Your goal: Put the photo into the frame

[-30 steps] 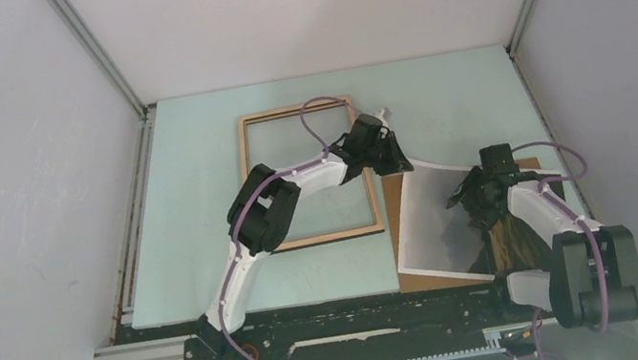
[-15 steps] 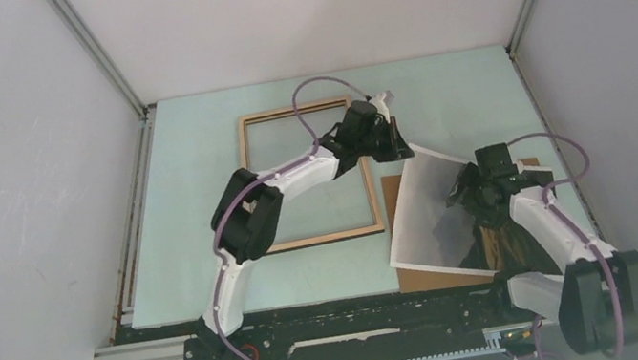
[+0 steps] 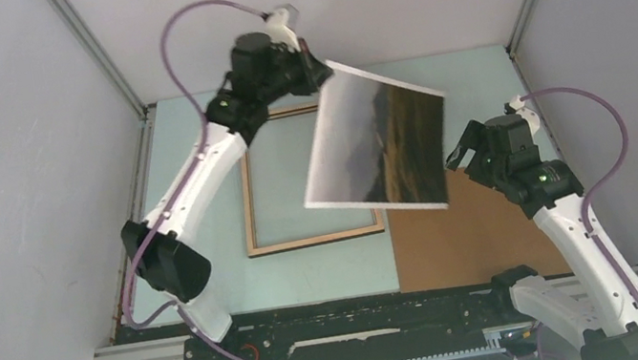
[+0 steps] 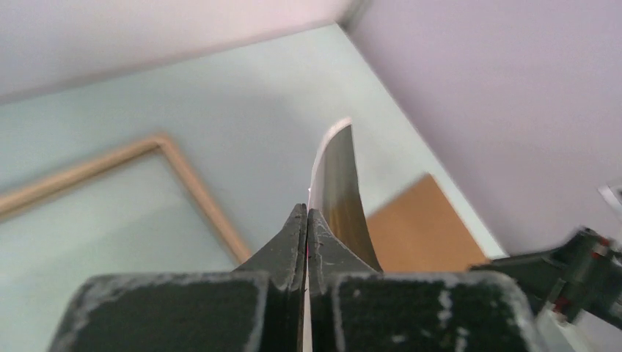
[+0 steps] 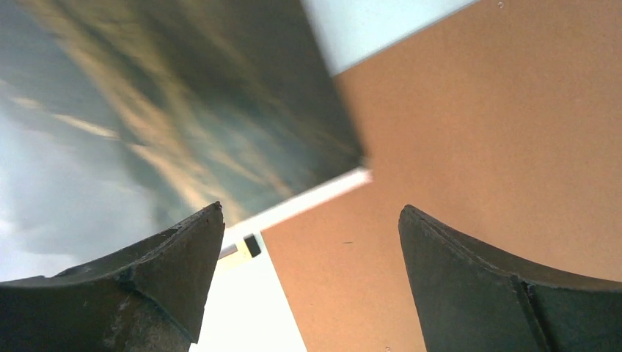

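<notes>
Brown backing board (image 3: pixel 469 234) lies flat on the table (image 3: pixel 236 205) at the near right. Above its far edge hangs the right gripper (image 5: pixel 309 211), fingers spread wide with nothing between them.

The frame (image 3: pixel 246 201) lies flat left of the board, light wood side up, pane clear.

The photo (image 3: pixel 376 137) is in the air, tilted, over the frame's right rim and the board's far left corner. Its low edge appears clear of both, though the overhead view does not settle this.

At the far side, the left gripper (image 4: pixel 305 213) is pinched tight on the photo's upper corner.
</notes>
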Action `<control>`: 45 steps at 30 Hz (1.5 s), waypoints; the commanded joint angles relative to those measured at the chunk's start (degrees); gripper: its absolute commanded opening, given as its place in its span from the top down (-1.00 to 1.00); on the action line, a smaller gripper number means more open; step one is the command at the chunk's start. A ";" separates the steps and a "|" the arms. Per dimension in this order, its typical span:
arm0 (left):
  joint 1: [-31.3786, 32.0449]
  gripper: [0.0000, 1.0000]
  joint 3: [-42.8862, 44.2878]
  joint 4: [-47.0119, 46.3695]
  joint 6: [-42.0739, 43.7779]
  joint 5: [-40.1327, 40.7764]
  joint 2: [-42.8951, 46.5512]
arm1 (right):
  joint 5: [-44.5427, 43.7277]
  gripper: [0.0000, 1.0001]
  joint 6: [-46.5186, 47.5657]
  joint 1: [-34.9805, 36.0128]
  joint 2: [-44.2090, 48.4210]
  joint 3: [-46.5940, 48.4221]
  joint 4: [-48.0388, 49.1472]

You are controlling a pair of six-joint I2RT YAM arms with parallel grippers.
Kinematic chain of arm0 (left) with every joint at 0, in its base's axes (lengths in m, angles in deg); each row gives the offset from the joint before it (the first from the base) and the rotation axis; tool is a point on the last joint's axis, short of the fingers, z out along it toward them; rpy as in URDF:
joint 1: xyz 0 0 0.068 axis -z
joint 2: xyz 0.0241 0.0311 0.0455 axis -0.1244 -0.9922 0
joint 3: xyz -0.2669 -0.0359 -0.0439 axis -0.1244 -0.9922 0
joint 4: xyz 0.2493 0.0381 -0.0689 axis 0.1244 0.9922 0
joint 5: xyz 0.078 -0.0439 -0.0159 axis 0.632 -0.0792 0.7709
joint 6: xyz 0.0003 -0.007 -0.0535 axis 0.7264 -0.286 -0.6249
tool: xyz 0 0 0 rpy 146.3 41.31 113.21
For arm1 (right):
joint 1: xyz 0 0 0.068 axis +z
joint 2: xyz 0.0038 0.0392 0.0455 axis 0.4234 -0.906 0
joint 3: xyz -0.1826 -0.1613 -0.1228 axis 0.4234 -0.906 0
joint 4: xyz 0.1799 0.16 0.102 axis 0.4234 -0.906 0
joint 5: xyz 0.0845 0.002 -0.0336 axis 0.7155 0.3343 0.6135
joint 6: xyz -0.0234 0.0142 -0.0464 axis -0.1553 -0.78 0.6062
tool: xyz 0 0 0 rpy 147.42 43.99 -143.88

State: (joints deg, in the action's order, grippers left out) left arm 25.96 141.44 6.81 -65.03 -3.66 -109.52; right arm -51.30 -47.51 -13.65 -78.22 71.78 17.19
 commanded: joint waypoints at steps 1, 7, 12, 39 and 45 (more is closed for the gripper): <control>-4.84 1.00 13.57 12.83 13.36 6.72 5.98 | -1.01 -0.92 1.19 0.46 0.07 1.48 -2.74; -5.50 1.00 39.08 31.77 29.96 20.81 2.19 | 0.18 -0.90 0.69 0.67 -2.23 1.34 -2.82; -1.84 1.00 30.30 27.49 36.92 23.10 9.08 | 1.65 -0.90 0.50 1.08 -3.05 0.08 -1.25; 33.05 1.00 -20.00 8.10 31.60 34.35 5.40 | 63.31 -0.86 -1.95 -16.52 -25.37 -11.73 31.59; 36.53 1.00 -24.42 8.04 28.39 35.76 6.22 | 67.26 -0.86 1.68 -13.14 -34.79 -6.78 28.58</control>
State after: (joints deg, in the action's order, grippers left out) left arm 61.21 119.25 17.48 -32.57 29.50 -106.99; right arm 8.81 -47.47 -28.66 -108.86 61.34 43.09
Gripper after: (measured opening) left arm 0.002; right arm 0.934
